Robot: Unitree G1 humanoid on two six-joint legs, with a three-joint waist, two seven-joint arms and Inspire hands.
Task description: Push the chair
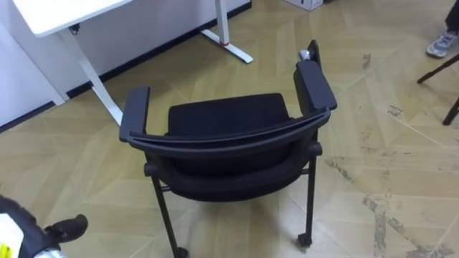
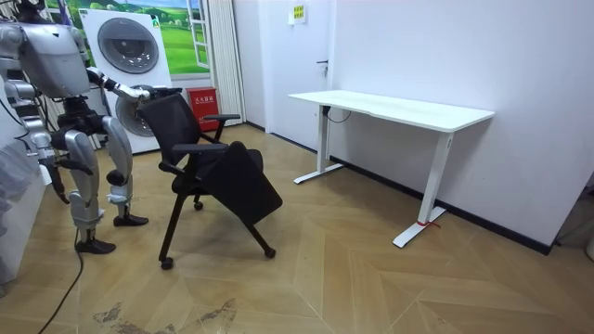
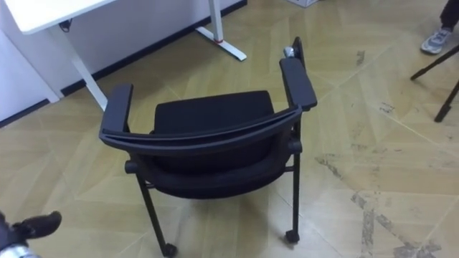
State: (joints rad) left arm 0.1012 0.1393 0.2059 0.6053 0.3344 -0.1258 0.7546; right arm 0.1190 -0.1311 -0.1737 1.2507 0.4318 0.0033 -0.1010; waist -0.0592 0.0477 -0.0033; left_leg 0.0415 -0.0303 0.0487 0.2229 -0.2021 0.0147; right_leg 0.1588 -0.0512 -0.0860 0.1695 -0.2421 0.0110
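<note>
A black chair (image 1: 229,136) with armrests and small wheels stands on the wooden floor right in front of me, its curved back towards me and its seat facing a white desk (image 1: 64,14). My left hand (image 1: 66,228) shows at the lower left, short of the chair's back and apart from it. In the room view I stand behind the chair (image 2: 209,172). My left hand (image 2: 139,93) is raised there, close behind the backrest. My right hand (image 2: 58,181) hangs low at my side.
The white desk (image 2: 390,107) stands by the wall ahead and to my left, on metal legs with floor feet (image 1: 231,44). A person's shoe (image 1: 441,44) and dark furniture legs (image 1: 448,86) are at the far right. A washing machine (image 2: 130,46) is behind me.
</note>
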